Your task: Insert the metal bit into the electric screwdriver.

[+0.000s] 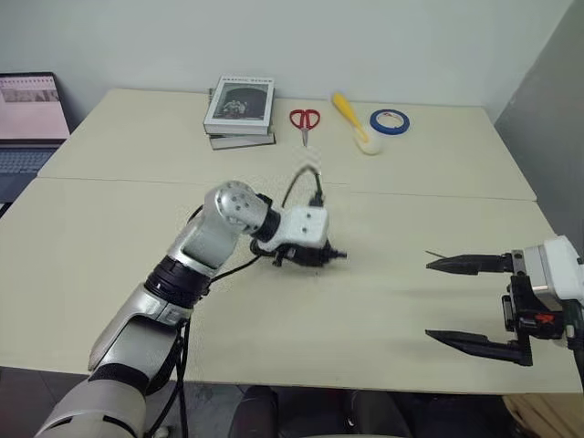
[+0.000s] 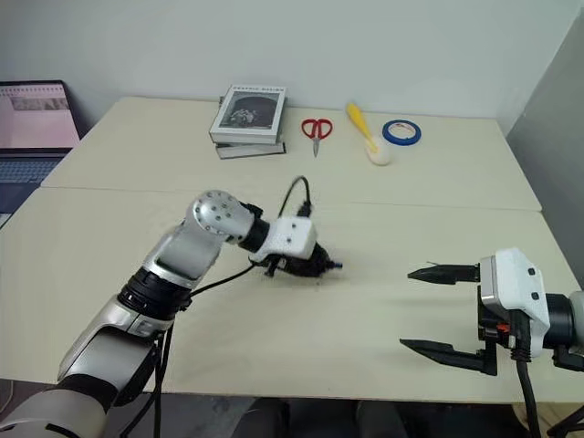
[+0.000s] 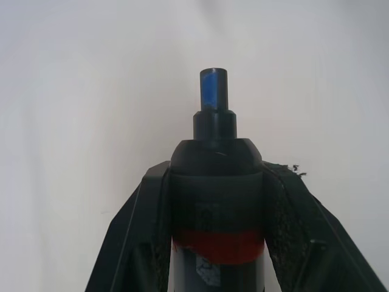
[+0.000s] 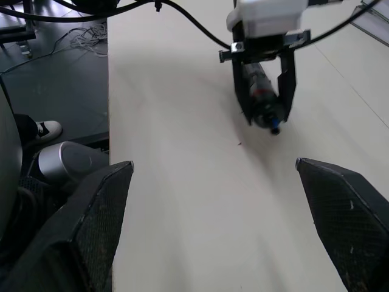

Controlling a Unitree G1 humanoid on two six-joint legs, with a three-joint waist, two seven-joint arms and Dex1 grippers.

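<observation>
The electric screwdriver (image 3: 216, 201) is held in the left gripper (image 1: 321, 255), whose two black fingers are closed against the sides of its black body, with the red band seated between them and the small blue tip (image 3: 213, 89) projecting past the fingertips. In the head views this gripper is seen near the middle of the pale desk (image 1: 301, 319), just above its surface, pointed toward the robot's right, and a dark cable is looped up from the white wrist housing. The right gripper (image 1: 461, 301) is held over the right side of the desk, well apart from the screwdriver, with its fingers spread wide and pointed toward the robot's left; nothing is seen between them. A fine dark sliver is seen on the desk, partly hidden behind its upper finger (image 1: 465, 265), but whether this is the metal bit cannot be told, and the bit cannot be made out elsewhere. Along the far part of the desk are laid a stack of books (image 1: 240, 111), red-handled scissors (image 1: 305, 121), a yellow-handled brush (image 1: 356, 123) and a roll of blue tape (image 1: 390, 120). A laptop (image 1: 29, 123) is seen beyond the desk's left edge.
</observation>
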